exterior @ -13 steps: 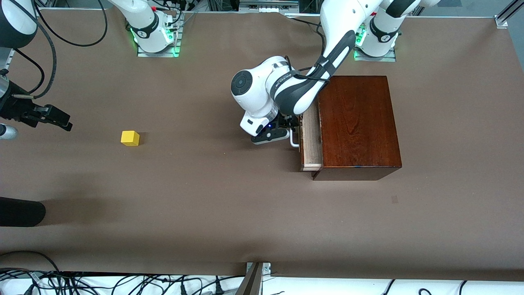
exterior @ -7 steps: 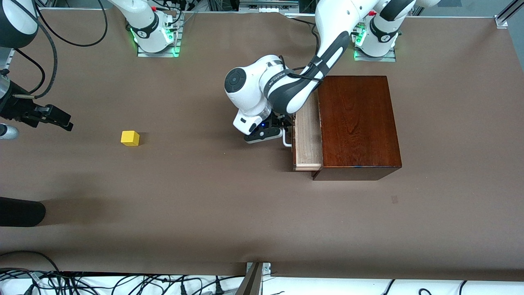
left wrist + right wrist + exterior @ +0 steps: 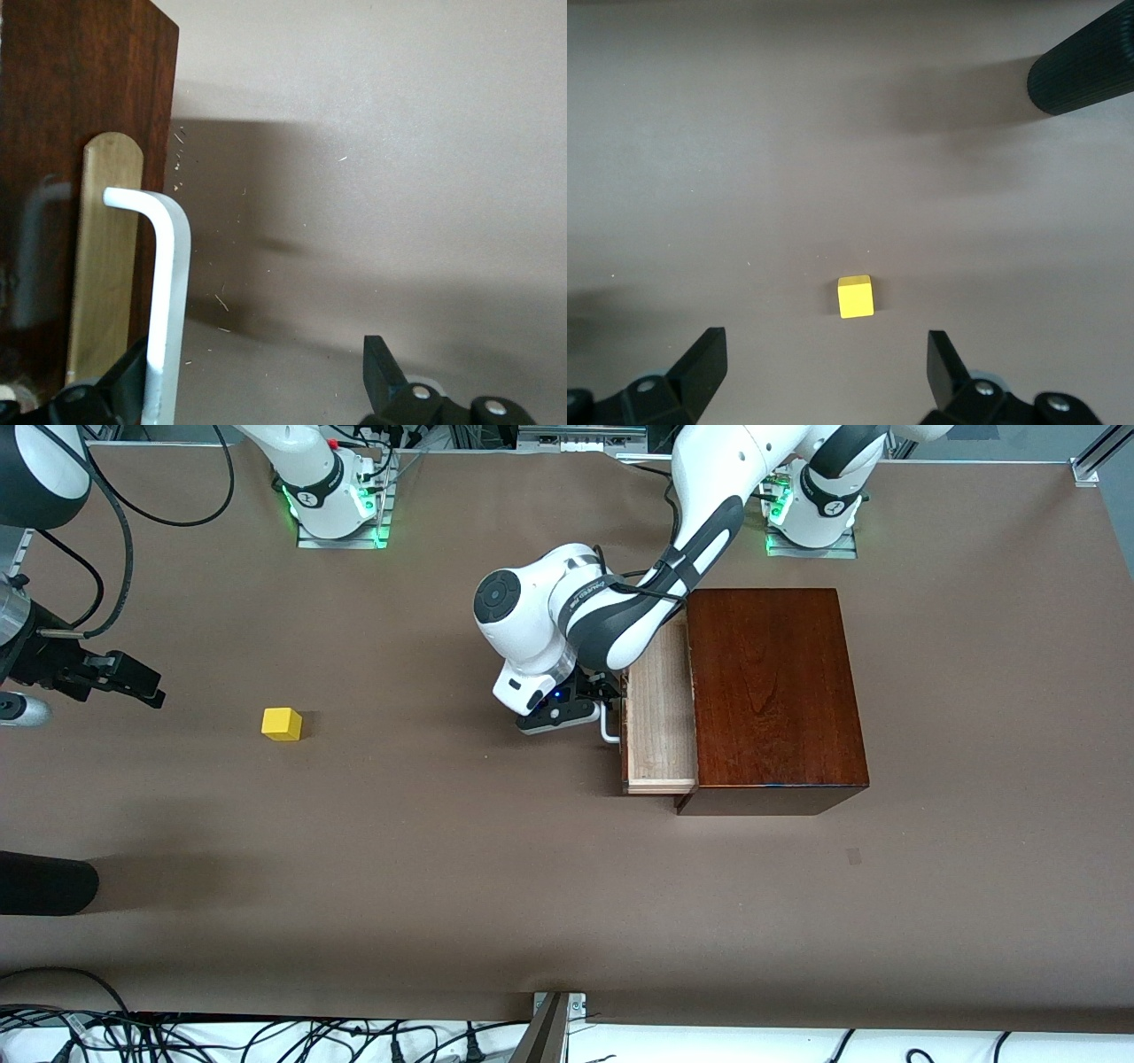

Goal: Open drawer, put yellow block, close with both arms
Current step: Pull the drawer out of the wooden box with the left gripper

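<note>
The drawer (image 3: 660, 722) stands partly pulled out of the dark-brown box (image 3: 771, 691), its pale wooden inside showing. My left gripper (image 3: 609, 698) is at the drawer's white bar handle (image 3: 609, 731). In the left wrist view the handle (image 3: 168, 292) lies just inside one finger (image 3: 133, 376), and the left gripper (image 3: 257, 372) is open wide in front of the drawer front (image 3: 53, 177). The yellow block (image 3: 282, 724) sits on the table toward the right arm's end. My right gripper (image 3: 133, 682) hangs open near it; the right wrist view shows the block (image 3: 855, 297) ahead of the right gripper (image 3: 824, 363).
A black cylinder (image 3: 44, 881) pokes in over the table edge at the right arm's end, nearer the front camera than the block; it also shows in the right wrist view as the cylinder (image 3: 1085, 71). Brown table covering (image 3: 443, 850) spreads between block and drawer.
My left gripper has moved toward the right arm's end with the handle, and the drawer has slid farther out of the box. The right gripper has barely shifted.
</note>
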`<state>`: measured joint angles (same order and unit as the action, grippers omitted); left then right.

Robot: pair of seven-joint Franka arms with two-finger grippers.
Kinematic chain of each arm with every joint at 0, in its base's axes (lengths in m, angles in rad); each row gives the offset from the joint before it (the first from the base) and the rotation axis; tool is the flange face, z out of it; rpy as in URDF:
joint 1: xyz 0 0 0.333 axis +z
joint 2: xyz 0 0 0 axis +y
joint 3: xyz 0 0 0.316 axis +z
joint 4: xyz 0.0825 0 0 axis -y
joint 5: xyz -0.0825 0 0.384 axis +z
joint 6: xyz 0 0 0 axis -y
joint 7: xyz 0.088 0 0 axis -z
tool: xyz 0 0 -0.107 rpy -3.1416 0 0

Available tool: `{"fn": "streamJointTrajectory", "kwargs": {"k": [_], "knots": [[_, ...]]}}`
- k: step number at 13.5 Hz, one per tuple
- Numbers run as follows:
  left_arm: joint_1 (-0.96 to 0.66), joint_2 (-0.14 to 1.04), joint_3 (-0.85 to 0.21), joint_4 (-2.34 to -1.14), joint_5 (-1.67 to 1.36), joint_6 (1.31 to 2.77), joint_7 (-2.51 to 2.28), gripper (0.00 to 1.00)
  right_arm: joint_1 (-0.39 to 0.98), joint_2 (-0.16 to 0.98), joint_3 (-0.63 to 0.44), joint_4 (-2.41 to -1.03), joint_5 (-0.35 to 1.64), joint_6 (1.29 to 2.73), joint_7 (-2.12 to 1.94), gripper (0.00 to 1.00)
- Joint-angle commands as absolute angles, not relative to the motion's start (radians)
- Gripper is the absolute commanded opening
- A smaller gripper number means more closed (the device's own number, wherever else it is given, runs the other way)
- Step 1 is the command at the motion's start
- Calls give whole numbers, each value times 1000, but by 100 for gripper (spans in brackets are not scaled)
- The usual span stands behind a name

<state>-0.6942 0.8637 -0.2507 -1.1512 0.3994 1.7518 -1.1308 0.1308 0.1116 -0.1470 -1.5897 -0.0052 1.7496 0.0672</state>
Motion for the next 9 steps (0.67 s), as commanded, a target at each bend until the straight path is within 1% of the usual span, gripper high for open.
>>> {"fn": "streamJointTrajectory", "kwargs": {"k": [1, 9], "knots": [[-723, 920, -258, -1052, 341, 1795, -1149, 100, 130, 115, -147, -1578, -14, 1741, 71, 100], [-723, 916, -261, -1032, 310, 1801, -1149, 100, 130, 115, -147, -1580, -15, 1736, 74, 100]]}}
